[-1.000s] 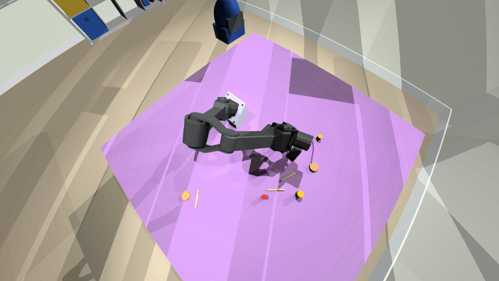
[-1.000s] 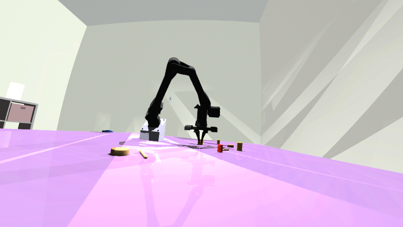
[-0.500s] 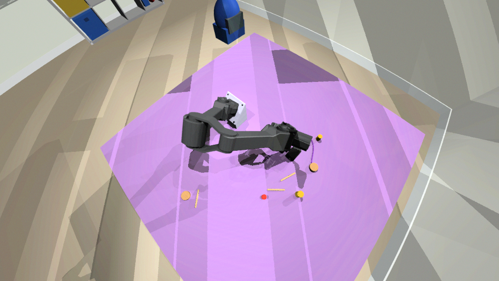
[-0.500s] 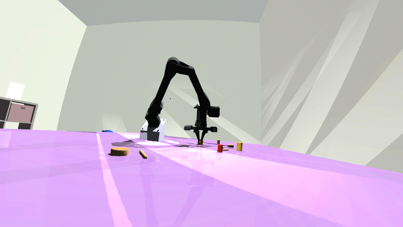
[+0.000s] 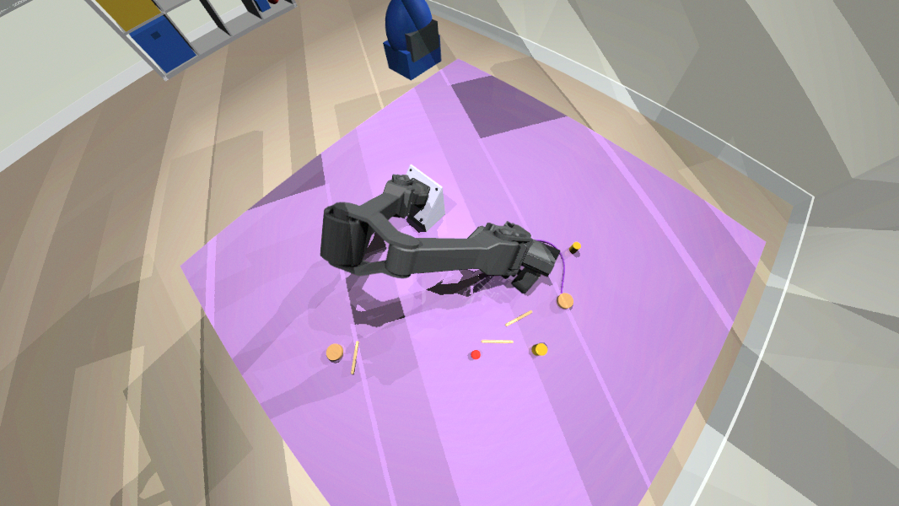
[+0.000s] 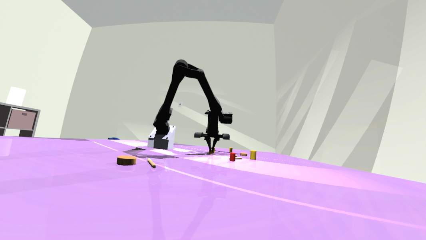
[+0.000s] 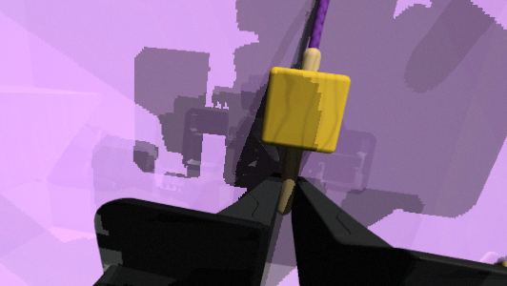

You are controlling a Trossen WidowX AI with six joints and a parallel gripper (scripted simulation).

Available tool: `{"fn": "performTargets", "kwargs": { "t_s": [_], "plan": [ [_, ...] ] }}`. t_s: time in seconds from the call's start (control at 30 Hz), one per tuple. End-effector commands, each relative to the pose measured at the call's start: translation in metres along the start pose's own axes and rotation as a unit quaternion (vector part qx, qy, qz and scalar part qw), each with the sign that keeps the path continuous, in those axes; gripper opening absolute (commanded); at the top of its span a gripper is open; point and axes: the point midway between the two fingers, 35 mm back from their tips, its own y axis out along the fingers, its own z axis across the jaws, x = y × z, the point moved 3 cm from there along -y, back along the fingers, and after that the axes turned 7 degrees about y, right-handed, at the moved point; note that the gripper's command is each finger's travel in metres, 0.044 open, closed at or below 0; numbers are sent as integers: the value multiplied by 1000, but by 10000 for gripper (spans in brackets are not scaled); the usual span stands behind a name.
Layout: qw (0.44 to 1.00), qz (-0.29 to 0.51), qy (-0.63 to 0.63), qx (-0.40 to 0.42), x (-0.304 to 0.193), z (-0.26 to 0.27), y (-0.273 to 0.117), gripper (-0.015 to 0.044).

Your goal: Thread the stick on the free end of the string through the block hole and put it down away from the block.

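Observation:
The yellow wooden block point(image 7: 306, 111) is seen close up in the wrist view. The string's stick point(image 7: 312, 60) runs through its hole, with one end out on the far side and the other on the gripper's side. My gripper point(image 7: 286, 182) point(image 6: 211, 151) is shut on that near end, just beside the block. The purple string point(image 7: 319, 25) point(image 5: 563, 270) leaves the far end and runs to the round wooden button point(image 5: 565, 301) point(image 6: 243, 154). In the top view the arm hides the block and the fingertips.
Loose sticks point(image 5: 519, 318) point(image 5: 497, 341) lie near a red cylinder point(image 5: 475, 354) point(image 6: 232, 157) and a yellow cylinder point(image 5: 541, 349) point(image 6: 253, 155). Another yellow cylinder point(image 5: 575, 247) point(image 6: 230, 149) stands beyond the arm. Another wooden button point(image 5: 334, 352) point(image 6: 126, 160) and stick point(image 5: 354, 357) point(image 6: 151, 163) lie apart.

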Motion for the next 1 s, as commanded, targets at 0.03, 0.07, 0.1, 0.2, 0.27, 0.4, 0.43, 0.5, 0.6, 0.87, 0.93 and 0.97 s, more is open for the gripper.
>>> {"fn": "performTargets", "kwargs": {
  "t_s": [0.03,0.07,0.1,0.2,0.27,0.4,0.43,0.5,0.6,0.87,0.93,0.97],
  "plan": [
    [1000,1,-2,0,-7,1,1,0],
    [1000,1,-2,0,-9,1,1,0],
    [1000,1,-1,-1,-10,1,1,0],
    [1000,1,-1,-1,-14,2,1,0],
    [1000,1,-1,-2,-16,2,1,0],
    [1000,1,-1,-2,-21,1,0,0],
    [1000,1,-1,-2,-22,1,0,0],
    [1000,1,-1,-3,-24,1,0,0],
    [1000,1,-2,-3,-28,0,0,0],
    [1000,1,-2,-5,-37,-1,-2,0],
    [1000,1,-2,-5,-39,-2,-2,0],
    [1000,1,-2,-6,-40,-2,-2,0]
  ]
}}
